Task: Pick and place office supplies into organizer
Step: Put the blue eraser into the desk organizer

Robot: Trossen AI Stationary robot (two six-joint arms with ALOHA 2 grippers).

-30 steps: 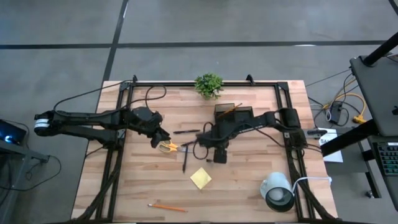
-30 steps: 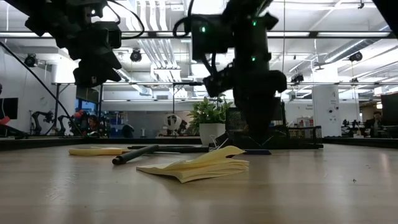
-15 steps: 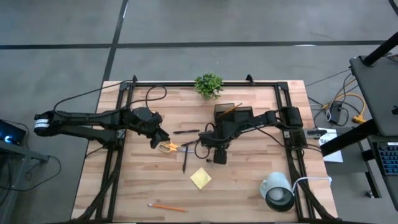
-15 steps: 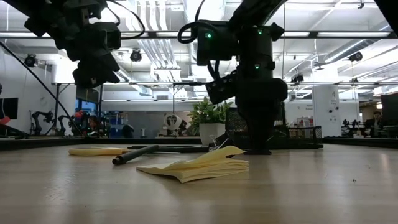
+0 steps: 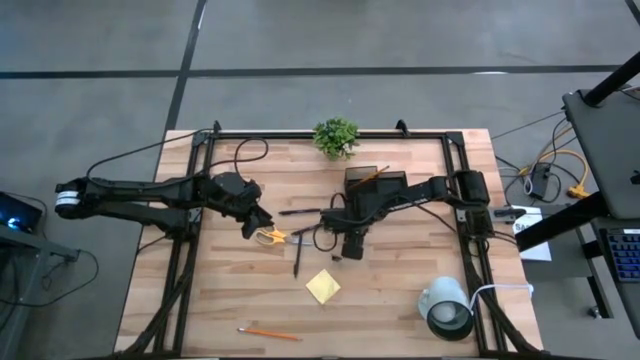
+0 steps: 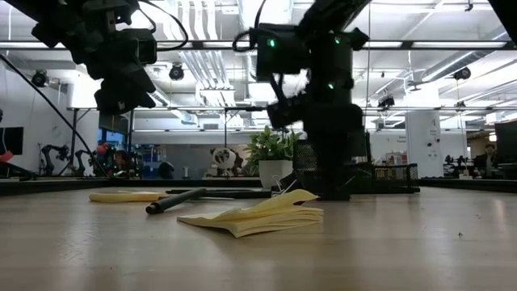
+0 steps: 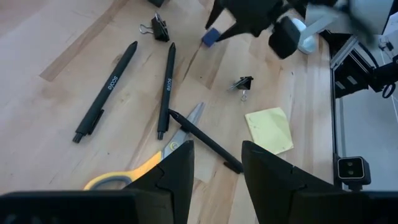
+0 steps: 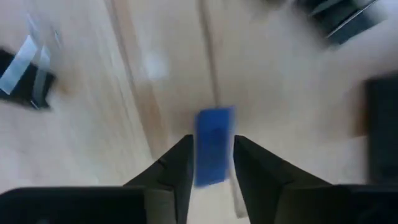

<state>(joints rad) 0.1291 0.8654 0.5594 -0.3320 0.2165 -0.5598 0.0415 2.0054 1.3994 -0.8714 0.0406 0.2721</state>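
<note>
My right gripper (image 8: 211,149) points down at the table's middle, just in front of the black mesh organizer (image 5: 375,183), part open at a small blue block (image 8: 214,144). My left gripper (image 7: 216,163) hangs open above the yellow-handled scissors (image 7: 155,165), touching nothing. Three dark pens (image 7: 106,90) (image 7: 166,87) (image 7: 205,140) lie flat around the scissors. Two black binder clips (image 7: 160,28) (image 7: 242,84) and the yellow sticky-note pad (image 5: 322,286) also lie on the wood. An orange pencil (image 5: 268,333) lies near the front edge. My right gripper lines up its two fingers with the blue block's two long sides (image 8: 199,155), not yet pinching it. The fingers come from above and point down. The left wrist view shows the block (image 7: 211,36) at the fingertips, close to the wood. It lies on the table.
A small green plant (image 5: 336,136) stands at the far edge behind the organizer. A white cup-like cylinder with a dark open mouth (image 5: 447,305) sits at the near right. Dark rails (image 5: 188,260) run along both sides of the table.
My right gripper has stayed over the same spot and tipped a little. In the low view its fingers stand closer together at the table than a second ago. My left gripper has kept still.
</note>
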